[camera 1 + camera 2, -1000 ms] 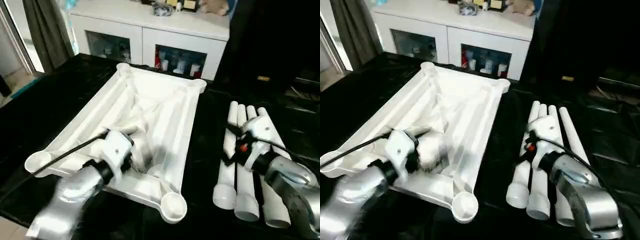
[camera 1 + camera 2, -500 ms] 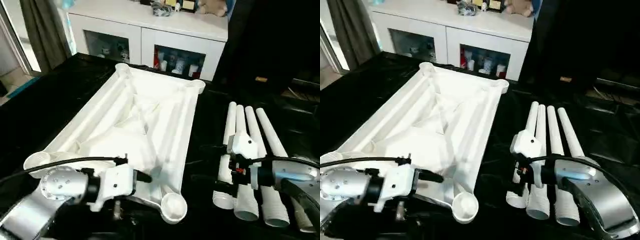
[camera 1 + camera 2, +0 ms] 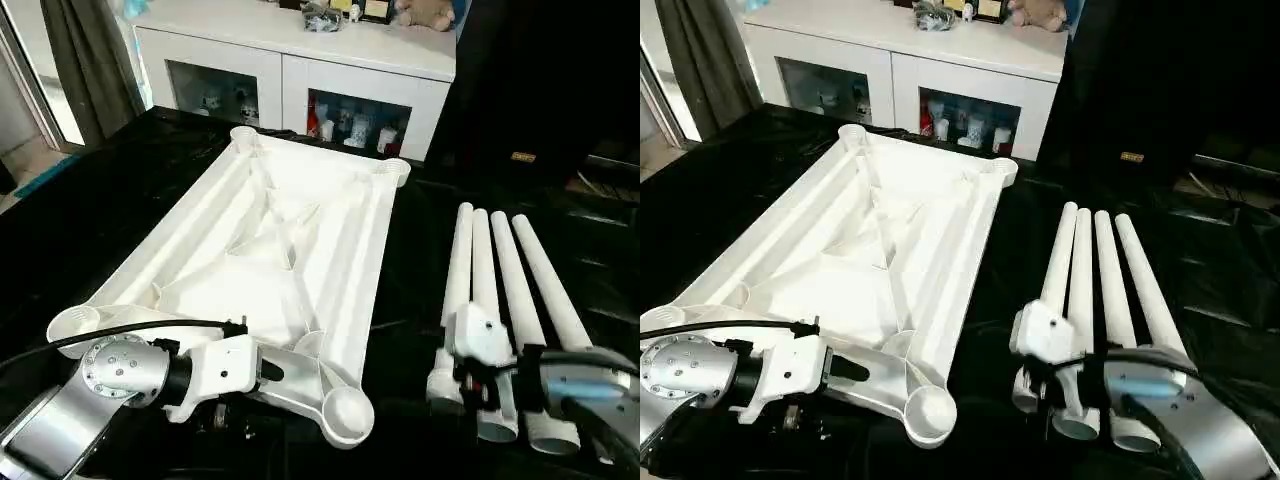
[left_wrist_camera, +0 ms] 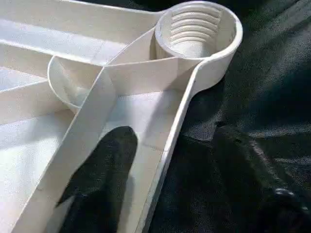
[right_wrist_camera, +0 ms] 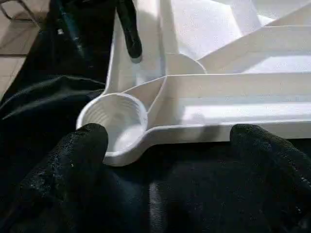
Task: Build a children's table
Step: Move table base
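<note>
Tabletop's [image 3: 270, 260] near short rim sits between my left gripper's [image 4: 165, 194] spread fingers; my right gripper [image 5: 165, 160], spread, faces its corner socket [image 5: 114, 126].

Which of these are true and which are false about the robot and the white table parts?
1. The table top lies upside down, ribs up. True.
2. Four legs lie side by side next to the top. True.
3. A leg is already screwed into a corner socket. False: the sockets are empty.
4. The left gripper has one finger on each side of the top's near edge. True.
5. The right gripper is holding a leg. False: it is open and holds nothing.
</note>
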`<state>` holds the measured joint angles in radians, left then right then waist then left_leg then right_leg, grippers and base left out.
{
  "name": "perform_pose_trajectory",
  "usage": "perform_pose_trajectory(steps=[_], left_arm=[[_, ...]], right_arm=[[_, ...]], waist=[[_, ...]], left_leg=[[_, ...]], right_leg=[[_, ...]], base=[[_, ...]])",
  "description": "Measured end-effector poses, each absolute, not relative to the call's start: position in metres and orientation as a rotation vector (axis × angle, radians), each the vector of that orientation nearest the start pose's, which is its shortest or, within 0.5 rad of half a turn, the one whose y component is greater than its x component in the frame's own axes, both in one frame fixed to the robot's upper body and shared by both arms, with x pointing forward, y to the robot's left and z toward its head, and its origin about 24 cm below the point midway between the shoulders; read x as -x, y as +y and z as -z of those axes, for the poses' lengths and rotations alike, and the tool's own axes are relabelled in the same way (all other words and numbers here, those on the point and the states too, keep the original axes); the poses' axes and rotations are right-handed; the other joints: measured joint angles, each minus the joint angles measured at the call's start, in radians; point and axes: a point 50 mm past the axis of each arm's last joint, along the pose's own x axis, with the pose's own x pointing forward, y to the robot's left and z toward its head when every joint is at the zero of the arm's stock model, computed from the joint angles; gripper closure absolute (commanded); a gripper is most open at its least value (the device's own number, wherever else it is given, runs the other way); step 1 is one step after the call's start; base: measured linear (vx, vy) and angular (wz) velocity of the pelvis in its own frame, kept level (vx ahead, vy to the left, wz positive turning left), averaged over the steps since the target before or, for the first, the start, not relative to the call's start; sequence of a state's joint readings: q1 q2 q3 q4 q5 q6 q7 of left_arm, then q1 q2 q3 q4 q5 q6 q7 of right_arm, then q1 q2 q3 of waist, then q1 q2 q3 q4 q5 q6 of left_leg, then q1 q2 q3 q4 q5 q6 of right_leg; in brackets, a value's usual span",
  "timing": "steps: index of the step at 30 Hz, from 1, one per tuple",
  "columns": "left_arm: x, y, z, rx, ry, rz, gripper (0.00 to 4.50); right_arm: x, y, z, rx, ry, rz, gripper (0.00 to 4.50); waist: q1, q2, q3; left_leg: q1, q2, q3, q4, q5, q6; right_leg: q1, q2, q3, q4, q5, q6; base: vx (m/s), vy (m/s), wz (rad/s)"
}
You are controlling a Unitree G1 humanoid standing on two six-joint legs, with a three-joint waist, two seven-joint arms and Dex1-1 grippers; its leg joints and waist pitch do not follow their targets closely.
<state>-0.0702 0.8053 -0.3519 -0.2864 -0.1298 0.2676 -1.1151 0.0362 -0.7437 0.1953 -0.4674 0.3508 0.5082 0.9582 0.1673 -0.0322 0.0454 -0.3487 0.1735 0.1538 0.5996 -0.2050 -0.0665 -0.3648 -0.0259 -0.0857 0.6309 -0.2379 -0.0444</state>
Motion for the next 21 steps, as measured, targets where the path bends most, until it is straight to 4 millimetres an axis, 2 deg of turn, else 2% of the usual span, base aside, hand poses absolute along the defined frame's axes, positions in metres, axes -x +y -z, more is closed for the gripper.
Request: perform_pose_trajectory(steps=[1,5,7,9,13,16,21], left_arm=[[-0.2066,0.1663,-0.0664,-0.581,0.473,1.425,2.14],[-0.2073,0.1667,-0.0666,-0.580,0.478,1.431,2.49],[-0.2076,0.1671,-0.0663,-0.579,0.482,1.430,2.49],[-0.2087,0.1689,-0.0647,-0.575,0.499,1.419,2.78],[-0.2093,0.1699,-0.0637,-0.577,0.512,1.409,2.98],[-0.2102,0.1702,-0.0635,-0.585,0.519,1.398,3.35],[-0.2120,0.1686,-0.0634,-0.610,0.524,1.397,3.70]], right_arm=[[-0.1949,-0.1631,-0.0849,0.292,0.435,-1.256,0.01],[-0.1936,-0.1636,-0.0858,0.295,0.436,-1.286,0.01],[-0.1929,-0.1645,-0.0860,0.303,0.442,-1.299,0.01],[-0.1929,-0.1660,-0.0865,0.317,0.446,-1.301,0.01],[-0.1929,-0.1674,-0.0874,0.333,0.445,-1.304,0.01],[-0.1926,-0.1674,-0.0875,0.333,0.445,-1.310,0.01],[-0.1921,-0.1676,-0.0874,0.338,0.445,-1.316,0.01]], waist=[[0.000,0.000,0.000],[0.001,0.000,0.000],[0.001,0.000,-0.001],[0.000,0.000,-0.001],[0.000,0.000,-0.001],[0.000,0.001,-0.001],[0.000,0.003,-0.002]], left_leg=[[0.000,0.000,0.000,0.000,0.000,0.000],[0.000,0.000,0.000,0.000,0.000,0.000],[0.000,0.000,0.000,0.000,0.000,0.000],[0.000,0.000,0.000,0.000,0.000,0.000],[0.000,0.000,0.000,0.000,0.000,0.000],[0.000,0.000,0.000,0.000,0.000,0.000],[0.000,0.000,0.000,0.000,0.000,0.000]], right_leg=[[0.000,0.000,0.000,0.000,0.000,0.000],[0.001,0.000,0.000,0.000,0.000,0.000],[0.001,0.000,0.000,0.000,0.000,0.000],[0.001,0.000,0.000,0.000,0.000,0.000],[0.001,0.000,0.000,0.000,0.000,0.000],[0.001,0.000,0.000,0.000,0.000,0.000],[0.001,0.000,0.000,0.000,0.000,0.000]], base=[[0.000,0.000,0.00],[0.000,0.000,0.00],[0.000,0.000,0.00],[0.000,0.000,0.00],[0.000,0.000,0.00],[0.000,0.000,0.00],[0.000,0.000,0.00]])
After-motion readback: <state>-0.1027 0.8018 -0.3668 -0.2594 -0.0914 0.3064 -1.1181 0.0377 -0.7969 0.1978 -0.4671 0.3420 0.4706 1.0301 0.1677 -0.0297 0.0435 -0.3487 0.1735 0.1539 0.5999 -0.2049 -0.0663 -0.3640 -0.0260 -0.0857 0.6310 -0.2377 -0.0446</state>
